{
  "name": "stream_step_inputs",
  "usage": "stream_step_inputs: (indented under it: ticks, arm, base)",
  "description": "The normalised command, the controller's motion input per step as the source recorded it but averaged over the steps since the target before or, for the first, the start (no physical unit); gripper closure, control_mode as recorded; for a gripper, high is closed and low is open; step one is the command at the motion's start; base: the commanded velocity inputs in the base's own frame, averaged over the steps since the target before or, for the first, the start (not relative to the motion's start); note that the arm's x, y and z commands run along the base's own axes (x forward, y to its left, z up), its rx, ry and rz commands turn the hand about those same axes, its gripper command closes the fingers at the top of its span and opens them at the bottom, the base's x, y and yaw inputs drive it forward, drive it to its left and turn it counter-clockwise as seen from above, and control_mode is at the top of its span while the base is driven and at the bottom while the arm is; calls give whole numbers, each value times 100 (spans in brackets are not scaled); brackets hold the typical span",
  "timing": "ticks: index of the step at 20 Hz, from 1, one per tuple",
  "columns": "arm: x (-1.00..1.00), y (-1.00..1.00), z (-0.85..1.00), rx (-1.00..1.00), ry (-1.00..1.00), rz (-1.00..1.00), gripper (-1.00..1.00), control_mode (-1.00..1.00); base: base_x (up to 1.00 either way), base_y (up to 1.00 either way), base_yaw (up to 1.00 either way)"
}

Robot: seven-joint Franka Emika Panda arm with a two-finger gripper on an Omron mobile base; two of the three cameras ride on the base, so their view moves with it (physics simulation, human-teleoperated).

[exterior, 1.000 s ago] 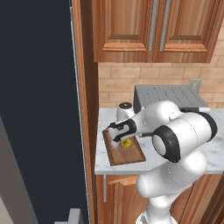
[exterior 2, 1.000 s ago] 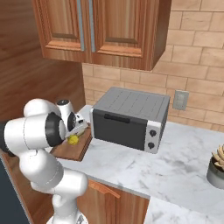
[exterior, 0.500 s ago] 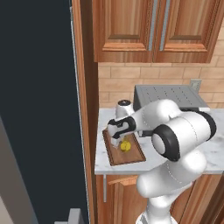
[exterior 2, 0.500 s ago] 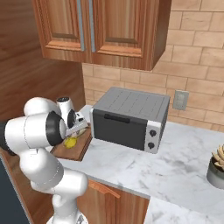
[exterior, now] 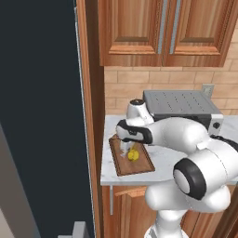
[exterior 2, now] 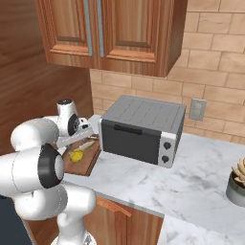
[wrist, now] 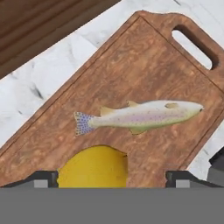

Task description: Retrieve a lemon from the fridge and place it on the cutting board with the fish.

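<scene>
We see the lemon (wrist: 93,166) lying on the cutting board (wrist: 131,78), with our gripper (wrist: 112,178) directly above it, its two finger tips (wrist: 40,178) spread wide on either side of the fruit and clear of it. Just beside the lemon, the fish (wrist: 139,116) lies flat along the middle of the board, its head toward the end with the handle loop. In the left base view the lemon (exterior: 133,155) shows as a yellow spot on the board (exterior: 132,164), tucked under our white arm. The board sits at the left end of the marble counter (exterior 2: 191,186), near the counter's front edge. To its right stands a grey toaster oven (exterior 2: 141,128). The dark fridge (exterior: 42,116) rises at the far left, and wooden cabinets (exterior 2: 115,33) hang over the brick wall.
</scene>
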Motion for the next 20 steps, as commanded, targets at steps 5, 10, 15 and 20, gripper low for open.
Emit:
stream_step_inputs:
  ticks: [5, 10, 15, 20]
  arm:
    - [-42, -1, 78, 6, 2, -13, -100, -100]
    - [-59, -5, 54, 9, 10, -30, -100, -100]
    - [-52, -22, 33, 3, 16, -40, -100, -100]
    - [-58, -34, 16, 0, 9, -35, -100, -100]
  base:
    - [0, 0, 0]
    - [0, 0, 0]
    - [0, 0, 0]
    - [0, 0, 0]
